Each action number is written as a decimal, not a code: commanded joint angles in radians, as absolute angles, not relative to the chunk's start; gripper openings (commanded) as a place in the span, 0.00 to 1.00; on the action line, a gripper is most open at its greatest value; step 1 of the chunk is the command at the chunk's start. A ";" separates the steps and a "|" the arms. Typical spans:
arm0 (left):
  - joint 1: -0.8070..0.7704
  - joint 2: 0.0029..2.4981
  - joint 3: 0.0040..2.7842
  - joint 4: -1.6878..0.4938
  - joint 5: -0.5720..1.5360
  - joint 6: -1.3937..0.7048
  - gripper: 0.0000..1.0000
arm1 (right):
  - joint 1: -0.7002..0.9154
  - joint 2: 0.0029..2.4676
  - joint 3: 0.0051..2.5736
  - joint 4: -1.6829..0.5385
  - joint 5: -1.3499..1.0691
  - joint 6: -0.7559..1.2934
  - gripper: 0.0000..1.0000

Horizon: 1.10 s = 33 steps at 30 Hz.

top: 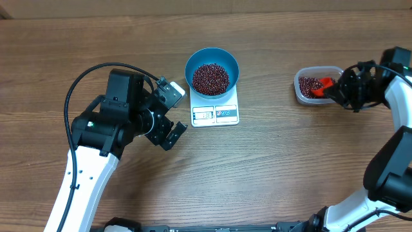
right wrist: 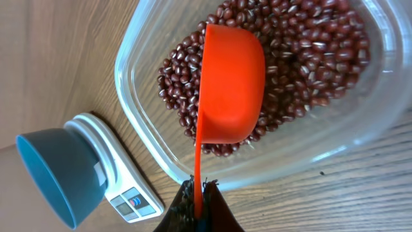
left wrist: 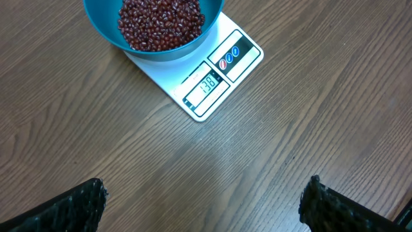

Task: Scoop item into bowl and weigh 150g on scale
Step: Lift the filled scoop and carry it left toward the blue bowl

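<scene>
The right gripper (right wrist: pixel 198 203) is pressed shut on the thin handle of a red scoop (right wrist: pixel 232 84), pinching it at its very end. The scoop's smooth, rounded cup hangs over the open clear plastic tub (right wrist: pixel 138 116), low above the beans (right wrist: pixel 309 58) inside. These are small, oval and dark red-brown, many with a pale streak along one side, and they cover much of the tub's floor in a loose layer.

Well to the left of the tub on the wooden table (top: pixel 290 167), the blue bowl (top: pixel 189 71) stands on the far part of the scale (top: pixel 215 115). It is round, deep and plain, and holds a mounded heap of the same beans that fills its middle and leaves the inner wall bare below the rim. The scale is flat, white and rectangular. Its display window and button panel lie uncovered along the near edge, and the digits seem to read 138.

The left gripper (left wrist: pixel 205 207) is spread wide and holds nothing. It hovers over bare wood just left of the scale.
</scene>
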State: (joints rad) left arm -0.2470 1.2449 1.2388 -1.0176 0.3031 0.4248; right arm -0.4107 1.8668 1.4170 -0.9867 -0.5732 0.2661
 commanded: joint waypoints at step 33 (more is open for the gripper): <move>-0.249 1.250 1.265 -1.017 0.304 0.426 1.00 | -0.336 1.777 1.422 -1.060 -1.123 0.003 0.04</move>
State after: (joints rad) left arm -0.2470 1.2449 1.2388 -1.0180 0.3027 0.4252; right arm -0.3828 1.8275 1.4170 -1.0760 -1.0466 0.0139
